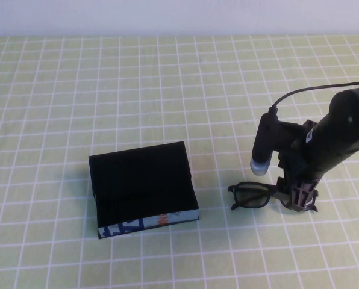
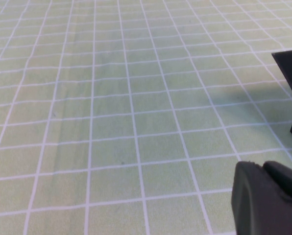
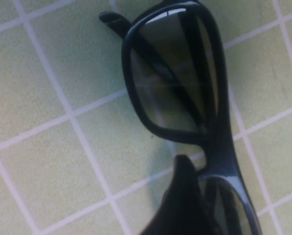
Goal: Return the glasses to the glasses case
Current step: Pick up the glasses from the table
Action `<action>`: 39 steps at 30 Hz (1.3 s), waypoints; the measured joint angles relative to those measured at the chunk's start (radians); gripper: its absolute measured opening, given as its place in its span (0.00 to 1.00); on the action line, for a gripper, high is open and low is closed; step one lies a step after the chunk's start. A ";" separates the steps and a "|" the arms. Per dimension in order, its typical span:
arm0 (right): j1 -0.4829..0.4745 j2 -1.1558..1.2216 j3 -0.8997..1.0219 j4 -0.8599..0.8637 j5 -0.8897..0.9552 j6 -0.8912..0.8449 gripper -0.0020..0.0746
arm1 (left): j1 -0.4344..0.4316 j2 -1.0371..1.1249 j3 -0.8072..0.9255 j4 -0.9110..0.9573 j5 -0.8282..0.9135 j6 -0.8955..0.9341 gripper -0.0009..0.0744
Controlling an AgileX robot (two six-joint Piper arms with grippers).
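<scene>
Hanging low over the right end of the glasses (image 1: pixel 252 195), my right pincer (image 1: pixel 300 201) stood with its jaws spread wide, one dark finger (image 3: pixel 185 200) just above the bridge and nothing grasped. The glasses lay flat on the green checked bench (image 1: pixel 167 78), their long axis running left to right, and they reached from my right pincer toward the glasses case (image 1: pixel 144 186). The case stood open near them on the left, apart from them, with its patterned edge facing me. My right arm was clearly the nearer one. My left pincer (image 2: pixel 268 200) was parked far on the left side, over bare bench, with only a corner of the case in its view; its fingers were together. The right lens and temple were hidden under my right pincer, and the second finger was cut off.
</scene>
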 joint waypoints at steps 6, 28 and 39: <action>0.000 0.033 0.000 0.013 -0.011 0.000 0.62 | 0.000 0.000 0.000 0.000 0.000 0.000 0.01; 0.000 0.050 -0.016 0.059 0.044 -0.002 0.08 | 0.000 0.000 0.000 0.000 0.000 0.000 0.01; 0.000 0.054 -0.147 0.052 0.167 -0.002 0.03 | 0.000 0.000 0.000 0.000 0.000 0.000 0.01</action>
